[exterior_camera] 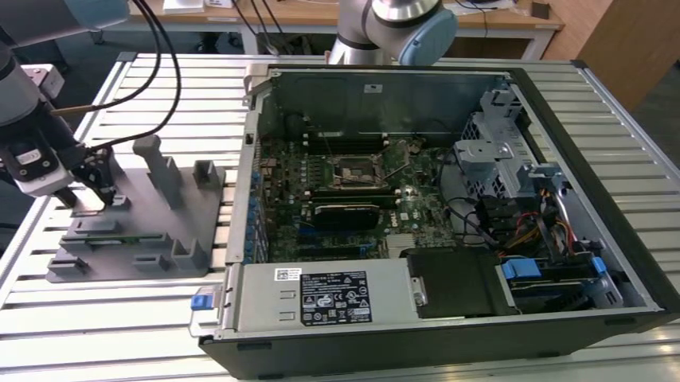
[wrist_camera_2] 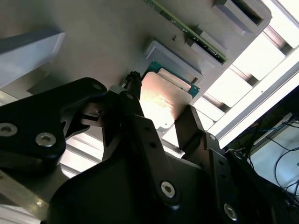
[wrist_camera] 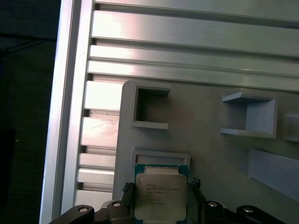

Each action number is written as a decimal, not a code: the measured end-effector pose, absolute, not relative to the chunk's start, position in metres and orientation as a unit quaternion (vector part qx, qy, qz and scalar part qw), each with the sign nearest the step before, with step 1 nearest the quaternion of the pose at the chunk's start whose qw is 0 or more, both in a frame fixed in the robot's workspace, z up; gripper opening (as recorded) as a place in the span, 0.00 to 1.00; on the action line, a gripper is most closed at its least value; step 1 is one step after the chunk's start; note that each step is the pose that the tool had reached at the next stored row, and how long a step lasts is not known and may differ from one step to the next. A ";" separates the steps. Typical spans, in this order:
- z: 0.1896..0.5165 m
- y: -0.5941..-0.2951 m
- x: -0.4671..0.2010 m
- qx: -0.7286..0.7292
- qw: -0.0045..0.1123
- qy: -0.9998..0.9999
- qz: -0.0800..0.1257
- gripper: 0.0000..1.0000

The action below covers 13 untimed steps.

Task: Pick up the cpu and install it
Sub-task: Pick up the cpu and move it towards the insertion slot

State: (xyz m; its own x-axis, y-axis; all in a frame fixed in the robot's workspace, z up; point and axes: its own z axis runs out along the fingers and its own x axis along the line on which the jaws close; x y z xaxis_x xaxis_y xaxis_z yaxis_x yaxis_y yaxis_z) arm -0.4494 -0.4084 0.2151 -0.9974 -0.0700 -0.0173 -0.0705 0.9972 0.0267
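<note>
At the exterior view's left, the gripper (exterior_camera: pixel 87 197) stood over the grey fixture (exterior_camera: pixel 143 216), its jaws about half open on the cpu (wrist_camera: pixel 161 196), which was held out of its seat. Fixture posts (exterior_camera: pixel 159 163) rose just beside, and the open computer case (exterior_camera: pixel 425 95) lay rightward.

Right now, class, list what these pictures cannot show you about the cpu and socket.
- cpu: second wrist view, partly covered by the gripper.
- cpu's underside: both wrist views, hidden by its own top.
- fixture pocket under it: both wrist views, covered by the cpu.
- socket pins: exterior view, too small.
</note>
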 end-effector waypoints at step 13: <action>0.238 -0.407 -0.449 -0.035 0.008 0.999 0.014 0.54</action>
State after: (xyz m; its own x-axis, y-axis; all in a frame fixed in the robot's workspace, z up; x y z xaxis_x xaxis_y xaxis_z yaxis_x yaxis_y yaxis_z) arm -0.4494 -0.4074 0.2383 -0.9974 -0.0700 -0.0173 -0.0704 0.9972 0.0268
